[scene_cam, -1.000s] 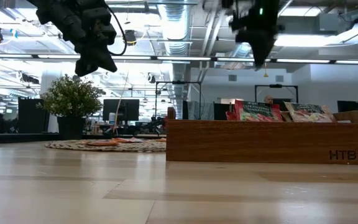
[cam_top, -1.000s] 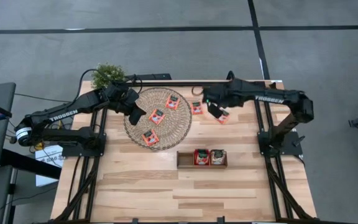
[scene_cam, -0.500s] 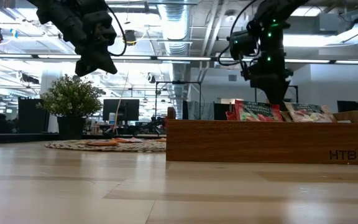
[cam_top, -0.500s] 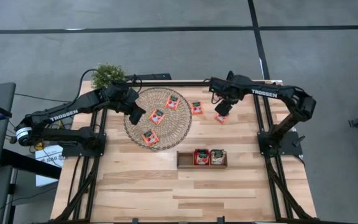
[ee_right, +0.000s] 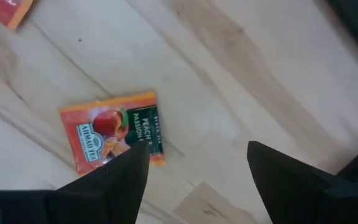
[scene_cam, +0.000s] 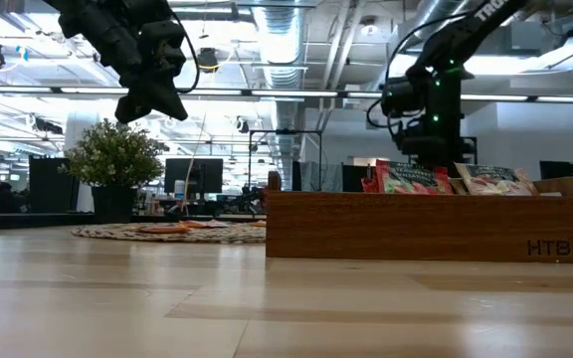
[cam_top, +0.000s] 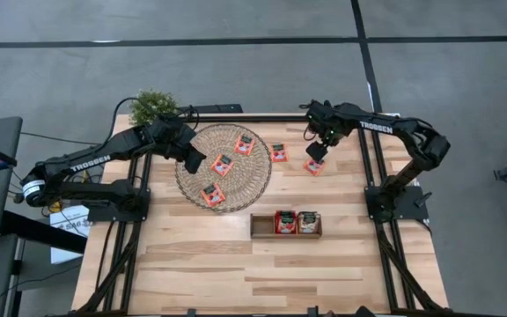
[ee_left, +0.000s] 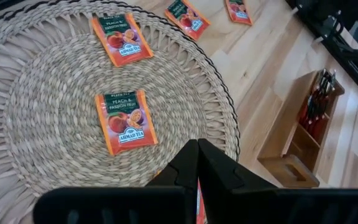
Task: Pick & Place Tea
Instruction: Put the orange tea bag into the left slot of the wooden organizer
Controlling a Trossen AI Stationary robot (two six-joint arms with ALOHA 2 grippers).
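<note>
Right gripper [cam_top: 315,151] hangs with its fingers spread wide just above a tea sachet [cam_top: 314,165] lying flat on the table [cam_top: 201,264], around 1 o'clock from the tray [cam_top: 286,224]. Not touching it as far as I can see. Left gripper [cam_top: 194,161] is pressed shut over the mat [cam_top: 255,180] at its 9 o'clock edge, three sachets [cam_top: 224,164] on it.

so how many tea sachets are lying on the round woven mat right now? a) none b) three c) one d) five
b, the high view shows three red tea sachets on the woven mat; two more lie on the bare table to its right, one under the right tool.
</note>
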